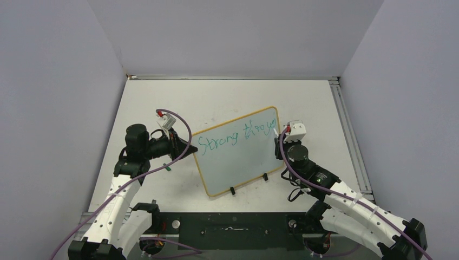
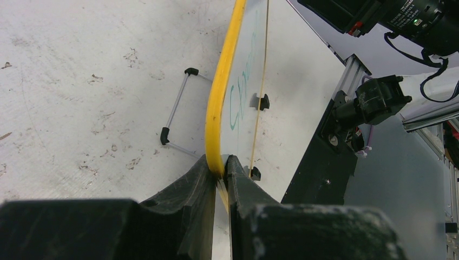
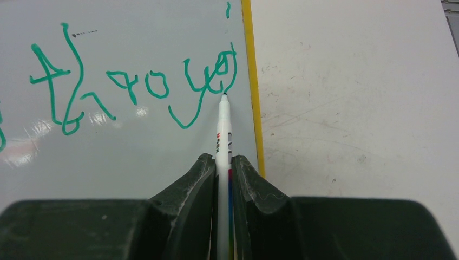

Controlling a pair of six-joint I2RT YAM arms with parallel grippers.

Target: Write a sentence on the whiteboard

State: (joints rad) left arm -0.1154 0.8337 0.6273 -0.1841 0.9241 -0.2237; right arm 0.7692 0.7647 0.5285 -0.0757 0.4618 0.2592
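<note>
The whiteboard point(image 1: 238, 157) lies tilted on the table, yellow-framed, with two black clips on its near edge. Green lettering, the sentence point(image 1: 235, 135), runs in one line along its far side and reads roughly "Strong throug". My left gripper point(image 2: 221, 168) is shut on the board's yellow frame point(image 2: 219, 97) at its left edge. My right gripper point(image 3: 223, 162) is shut on a white marker point(image 3: 223, 130). The marker's tip touches the board right under the last green letter point(image 3: 216, 73), close to the right frame point(image 3: 250, 76).
A thin metal stand wire with black end caps point(image 2: 176, 111) lies on the table behind the board. A metal rail point(image 1: 343, 124) runs along the table's right side. Grey walls enclose the table on three sides.
</note>
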